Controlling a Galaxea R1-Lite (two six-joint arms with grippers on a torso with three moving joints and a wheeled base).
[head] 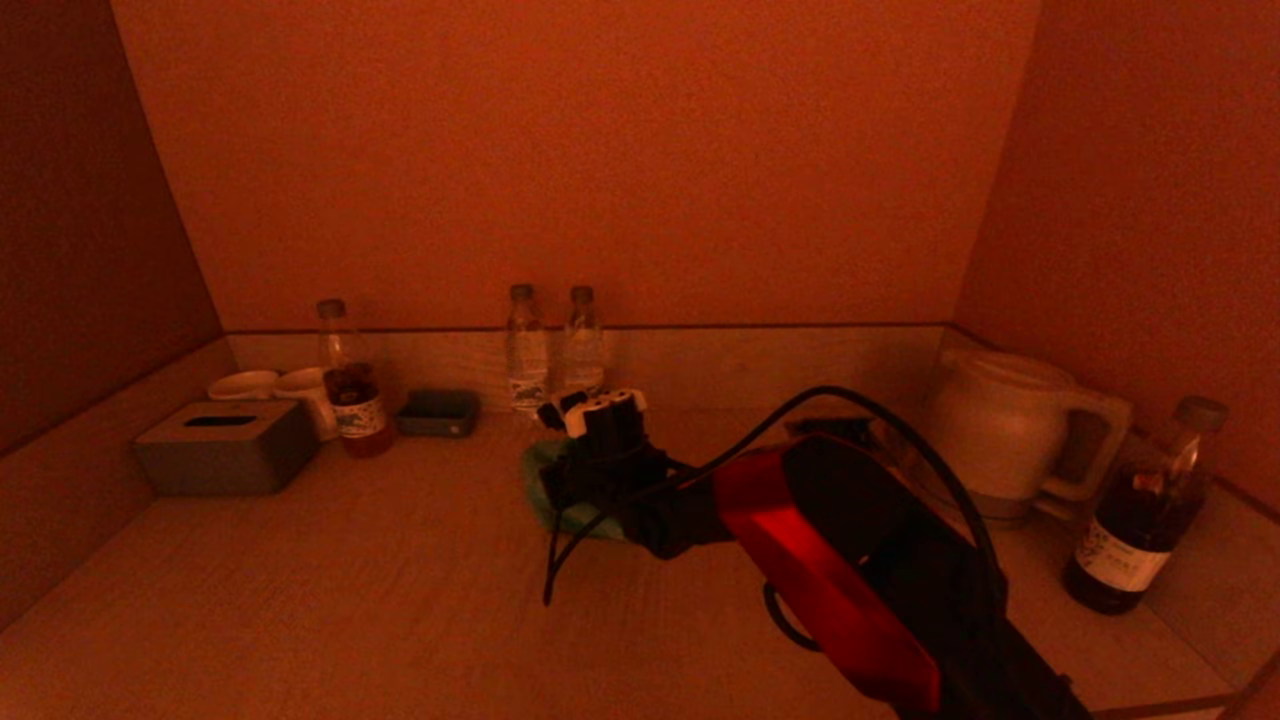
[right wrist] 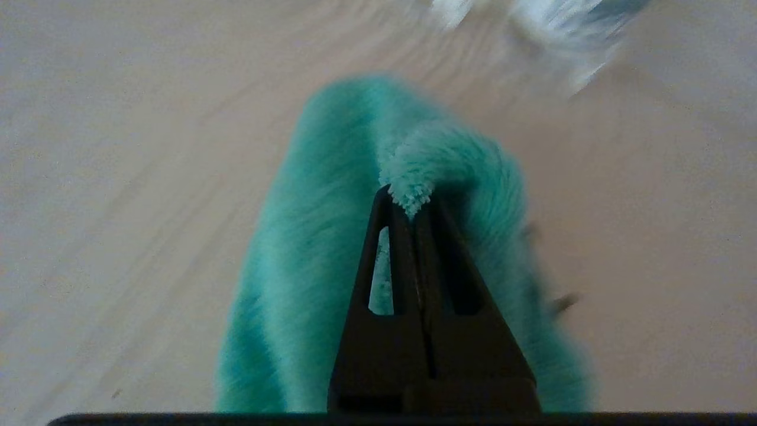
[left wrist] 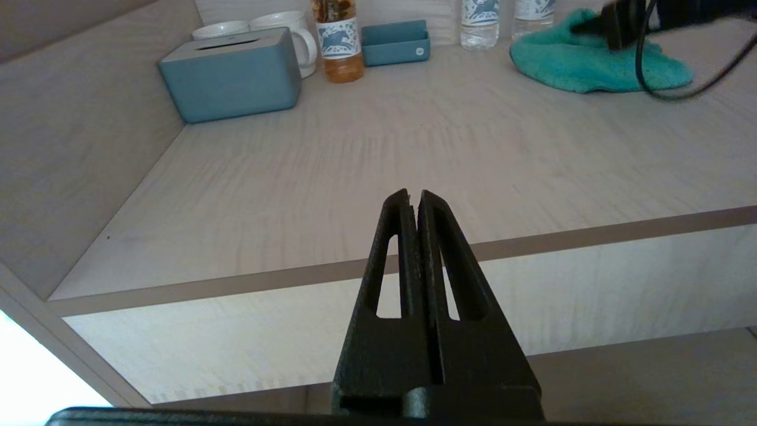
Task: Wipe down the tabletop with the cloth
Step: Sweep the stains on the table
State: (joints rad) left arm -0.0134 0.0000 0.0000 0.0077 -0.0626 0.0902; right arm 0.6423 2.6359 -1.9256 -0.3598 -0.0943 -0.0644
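Observation:
The green cloth [head: 548,492] lies on the pale wood-grain tabletop [head: 330,570] near the back middle, in front of two water bottles. My right gripper [right wrist: 412,198] is shut on a fold of the cloth [right wrist: 307,248], which trails flat on the tabletop [right wrist: 118,177] beneath it. In the head view the right arm reaches in from the lower right, and its wrist [head: 600,450] covers most of the cloth. My left gripper [left wrist: 413,196] is shut and empty, parked off the tabletop's [left wrist: 331,154] front edge. The cloth also shows in the left wrist view [left wrist: 579,62].
A grey tissue box [head: 225,447], two white mugs [head: 270,385], a tea bottle [head: 350,395] and a small dark tray [head: 438,412] stand at the back left. Two water bottles [head: 550,350] stand at the back. A pale kettle [head: 1005,430] and a dark bottle [head: 1140,520] stand at the right.

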